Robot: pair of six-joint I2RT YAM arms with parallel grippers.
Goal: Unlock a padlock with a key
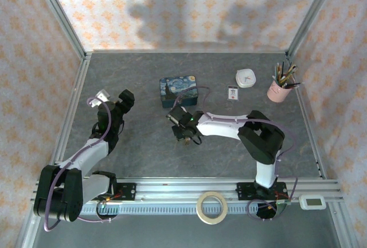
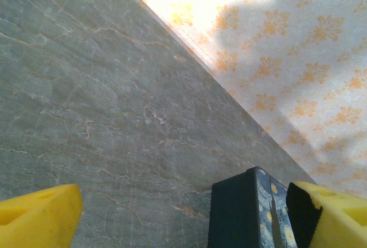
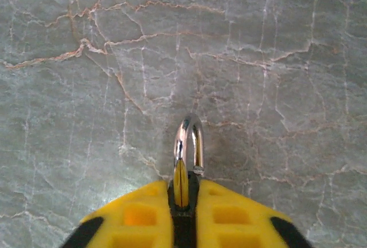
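Hanging wide open and empty over the left of the grey marbled table (image 2: 114, 116), the left gripper (image 2: 183, 219) gives no support, so the small chrome-shackled padlock (image 3: 181, 150), pinched edge-on mid-table in the closed yellow fingers (image 3: 137, 219) of the right gripper (image 3: 183, 188), could slip free.

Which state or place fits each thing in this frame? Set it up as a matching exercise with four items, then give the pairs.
Things:
1. padlock
2. left gripper
3. tape roll
4. pink cup

States or places:
A. holds pencils, at the far right
B. fingers wide open
C. pinched in the right gripper, shackle sticking out
D. lies on the near rail

Pairs: 1-C, 2-B, 3-D, 4-A
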